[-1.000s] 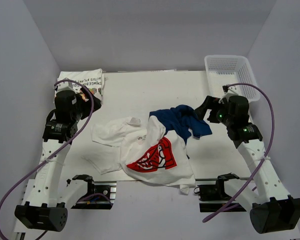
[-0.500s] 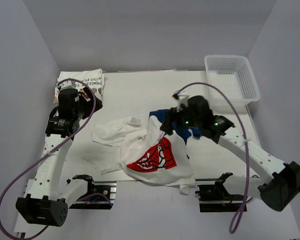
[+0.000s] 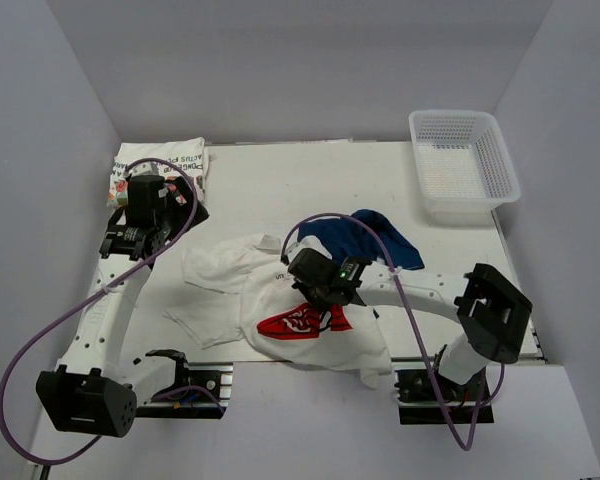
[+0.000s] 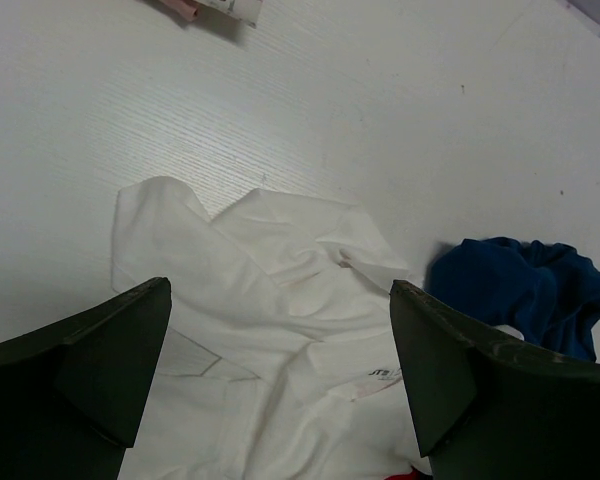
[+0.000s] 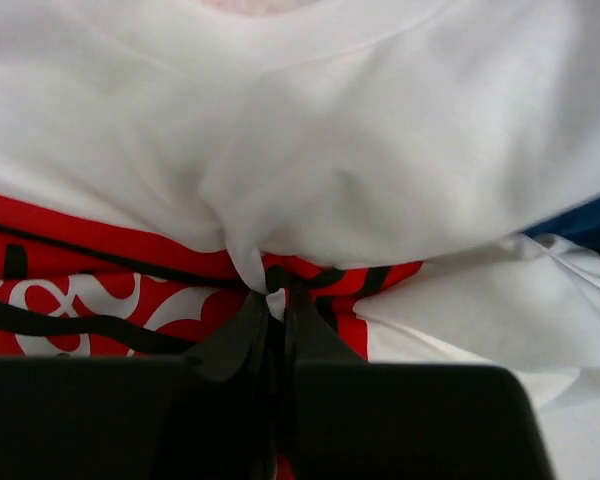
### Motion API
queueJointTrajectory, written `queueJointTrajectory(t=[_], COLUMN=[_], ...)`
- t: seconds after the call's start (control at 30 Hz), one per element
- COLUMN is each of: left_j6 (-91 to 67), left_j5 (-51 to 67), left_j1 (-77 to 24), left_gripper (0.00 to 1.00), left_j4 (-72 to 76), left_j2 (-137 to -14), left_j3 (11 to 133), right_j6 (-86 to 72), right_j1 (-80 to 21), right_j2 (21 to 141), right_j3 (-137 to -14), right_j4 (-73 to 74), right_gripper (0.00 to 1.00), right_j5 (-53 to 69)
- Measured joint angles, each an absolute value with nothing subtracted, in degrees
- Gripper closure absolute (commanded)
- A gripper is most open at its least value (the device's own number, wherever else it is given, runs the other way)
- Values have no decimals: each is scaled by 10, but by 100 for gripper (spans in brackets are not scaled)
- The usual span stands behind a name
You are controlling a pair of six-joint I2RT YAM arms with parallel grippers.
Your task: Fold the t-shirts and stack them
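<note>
At table centre: right gripper [image 5: 270, 297] pinches red-graphic tee [image 5: 360, 160]

It swung in from beside the basket [image 3: 503, 160]; jaws went from wide to a tight pinch on a fold at the graphic's top edge, print now bunched. Left gripper [image 4: 280, 330] stays spread wide, empty, above the white tee [image 4: 240, 270]. Navy tee [image 3: 370, 238] lies just behind the pile; printed tee [image 3: 170, 157] sits folded back left.

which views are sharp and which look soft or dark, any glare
Top external view: evenly lit, sharp, no glare, shadows soft. Left wrist view: plain white cloth t-shirt and white table grain crisp, left tool a dark, featureless shape. Right wrist view: close-up white cloth t-shirt with red graphic slightly soft; right tool nearly black.
</note>
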State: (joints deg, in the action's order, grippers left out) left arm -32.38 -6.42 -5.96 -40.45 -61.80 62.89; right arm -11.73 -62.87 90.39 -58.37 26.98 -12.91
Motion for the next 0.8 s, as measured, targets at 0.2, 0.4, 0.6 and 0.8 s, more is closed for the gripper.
queueJointTrajectory(t=[0.2,0.4,0.6,0.8], left_j6=[-325,-325,-326,-326], left_j5=[-67,-67,-67,-69], left_j1=[-60,-60,-60,-60], left_gripper=[0,0,0,0], left_j4=[-416,-420,-418,-418], left_j2=[-628,-620,-610,-610], left_j3=[629,629,629,629], right_j6=[-126,-98,17,176], right_j1=[-628,-596,-519,-400], right_j2=[855,754,747,835], right_j3=[-630,-715,-842,-1026], right_j4=[246,163,25,-67], right_gripper=[100,100,100,100], right_j5=[-196,-288,-401,-451])
